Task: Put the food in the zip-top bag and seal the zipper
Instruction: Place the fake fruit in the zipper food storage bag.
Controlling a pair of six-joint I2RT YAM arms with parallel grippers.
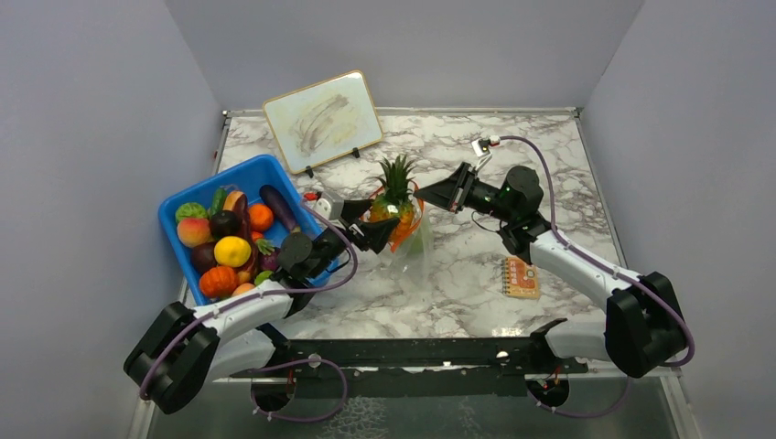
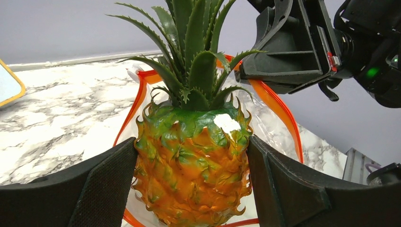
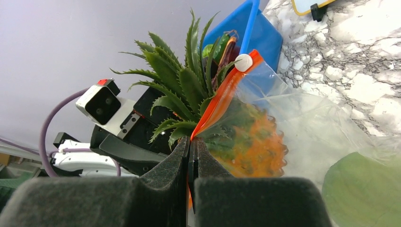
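Two claws, one bag, one pineapple going in.

I'm looking at one veined marble tabletop. One glossy blue tub sits at its left, heaped with smooth, rounded toy fruits piled too thick to count. One framed board with rounded corners stands propped at the back. One clear, crinkly zip-top bag stands mid-tabletop. One pineapple, with knobbly orange skin and spiky green leaves, has its body inside the bag's mouth and my left claw clamped on both flanks. My right claw is pressed together, pinching the zipper, one thin orange-red strip carrying one white bead. One small spiral pad lies flat beside the right arm.
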